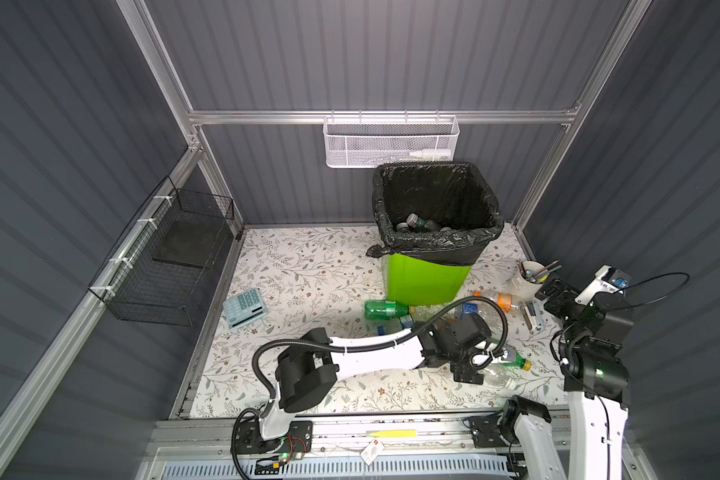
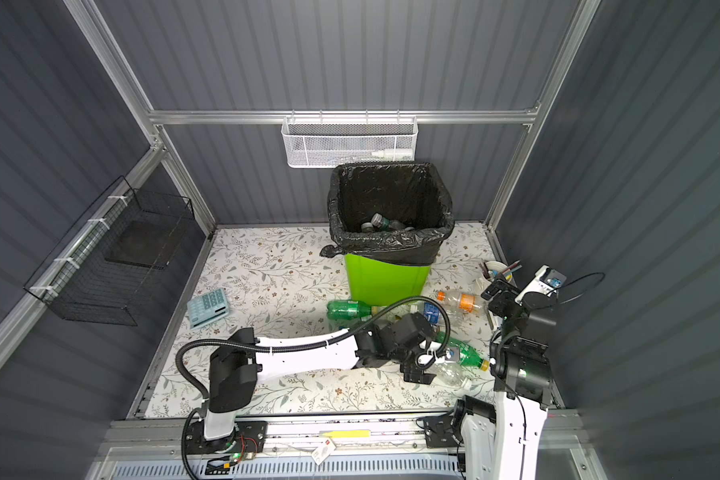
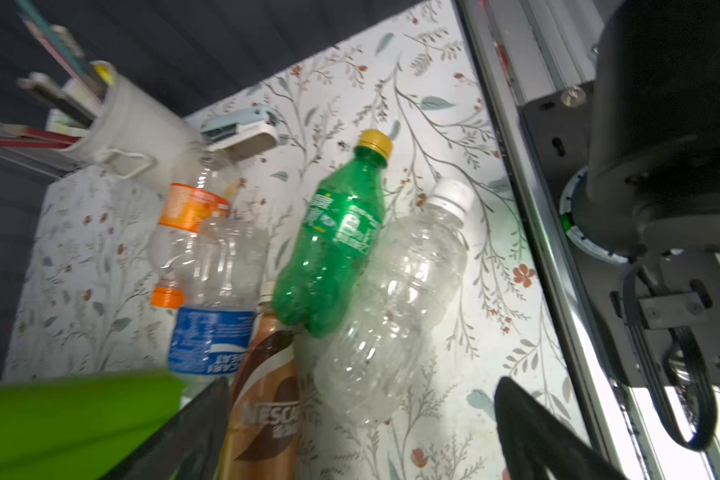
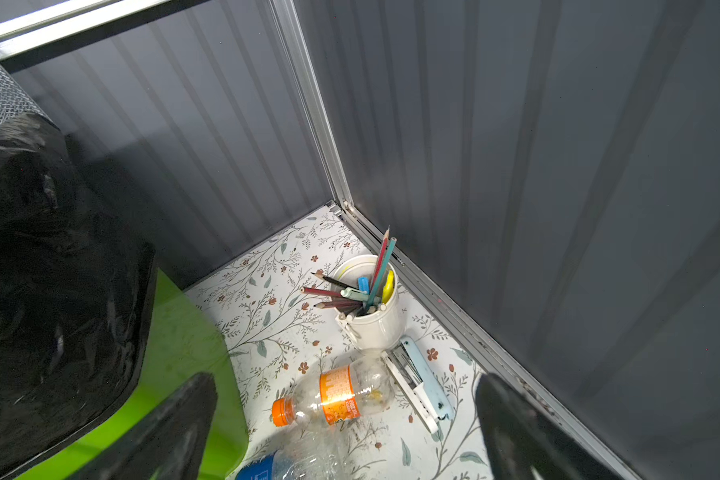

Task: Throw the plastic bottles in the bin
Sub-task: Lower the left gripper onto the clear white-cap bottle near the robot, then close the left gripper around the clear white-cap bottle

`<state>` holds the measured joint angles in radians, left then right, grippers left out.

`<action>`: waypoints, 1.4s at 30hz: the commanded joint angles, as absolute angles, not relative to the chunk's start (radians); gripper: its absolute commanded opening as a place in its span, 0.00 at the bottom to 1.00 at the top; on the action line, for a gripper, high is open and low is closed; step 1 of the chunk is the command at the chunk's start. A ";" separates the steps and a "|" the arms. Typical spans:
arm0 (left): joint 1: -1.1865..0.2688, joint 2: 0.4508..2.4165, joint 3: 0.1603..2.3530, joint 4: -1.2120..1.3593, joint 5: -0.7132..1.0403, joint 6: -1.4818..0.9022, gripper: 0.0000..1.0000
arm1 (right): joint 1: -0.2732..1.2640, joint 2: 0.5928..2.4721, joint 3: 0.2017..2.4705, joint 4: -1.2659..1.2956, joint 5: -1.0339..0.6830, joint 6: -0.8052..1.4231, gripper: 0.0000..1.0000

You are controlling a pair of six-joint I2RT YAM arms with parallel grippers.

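In both top views the green bin (image 1: 427, 282) (image 2: 385, 278) stands near the back of the flowery tabletop (image 1: 308, 270). A black bag (image 1: 433, 245) is folded over its rim, and a few bottles in the bin (image 1: 416, 222) lie at the bottom. More plastic bottles lie on the tabletop in front of the bin. There is a dark green bottle (image 1: 385, 309), a blue-label bottle (image 1: 472, 309) and an orange-label bottle (image 1: 501, 300).

The left hand (image 1: 470, 374) reaches across to the right side. It is low over a yellow-cap bottle (image 1: 512, 360) and a clear bottle (image 1: 499, 376). The right hand (image 1: 551, 289) is up high beside the white cup of pencils (image 1: 531, 276). A calculator (image 1: 244, 307) lies alone on the left.

The left wrist view is a bit blurry. The left hand's fingers (image 3: 192, 436) are wide apart and hold nothing. Below them the yellow-cap bottle (image 3: 333, 245) lies right against the clear bottle (image 3: 400, 299), which has a white cap. A brown Nescafe bottle (image 3: 267, 386), the blue-label bottle (image 3: 217, 332) and the orange-label bottle (image 3: 188, 212) lie close by.

In the right wrist view the right hand's fingers (image 4: 524, 428) are also wide apart and empty. Far below them the orange-label bottle (image 4: 337, 399) lies on its side, just beside a pale blue stapler (image 4: 420, 382). The cup of pencils (image 4: 371, 324) stands upright next to them. The bin's green wall (image 4: 175, 353) is on one side.
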<state>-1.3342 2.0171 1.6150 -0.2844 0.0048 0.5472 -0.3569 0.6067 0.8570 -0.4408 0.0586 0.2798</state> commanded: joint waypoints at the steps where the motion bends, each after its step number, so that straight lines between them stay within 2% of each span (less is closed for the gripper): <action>1: -1.354 2.048 1.654 -0.214 0.059 0.594 0.99 | -0.365 0.614 0.882 -0.432 0.002 0.272 0.99; 8: -1.367 2.164 1.708 -0.208 0.051 0.665 0.93 | -0.373 0.627 0.890 -0.423 -0.028 0.273 0.99; 14: -1.369 2.227 1.752 -0.239 0.068 0.690 0.82 | -0.376 0.631 0.899 -0.423 -0.050 0.278 0.99; 39: -1.370 2.364 1.824 -0.318 0.024 0.730 0.82 | -0.379 0.643 0.874 -0.345 -0.189 0.314 0.99; 42: -1.370 2.364 1.822 -0.325 0.017 0.731 0.77 | -0.378 0.642 0.870 -0.341 -0.190 0.314 0.99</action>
<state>-1.3666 2.3344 1.8019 -0.2691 0.0269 0.7162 -0.3737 0.6445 0.8772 -0.3656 -0.1757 0.3077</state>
